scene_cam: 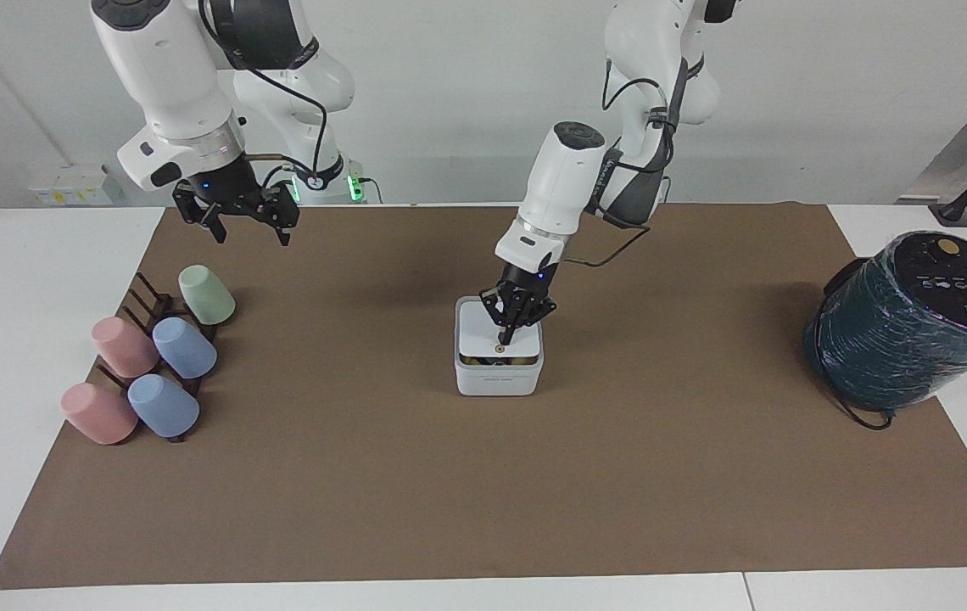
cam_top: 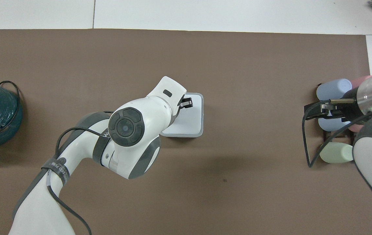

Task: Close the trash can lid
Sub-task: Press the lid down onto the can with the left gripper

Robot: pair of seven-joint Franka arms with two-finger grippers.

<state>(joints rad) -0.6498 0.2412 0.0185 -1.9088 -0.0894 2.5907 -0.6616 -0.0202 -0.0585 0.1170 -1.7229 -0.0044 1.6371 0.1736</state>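
Note:
The small white trash can (scene_cam: 498,379) stands mid-mat. Its white lid (scene_cam: 477,337) lies almost flat on it, orange dot up. A thin gap at the edge farther from the robots still shows yellow contents. My left gripper (scene_cam: 506,336) is shut, its tip pressing on the lid by the orange dot. In the overhead view the left arm covers part of the lid (cam_top: 192,117), and the left gripper (cam_top: 186,103) is at the lid's edge farther from the robots. My right gripper (scene_cam: 249,231) is open and empty, waiting in the air near the cup rack.
A dark rack of several pastel cups (scene_cam: 153,356) lies at the right arm's end of the mat. A large dark teal wrapped cylinder (scene_cam: 916,318) with a cable lies at the left arm's end. The brown mat (scene_cam: 483,492) covers the table.

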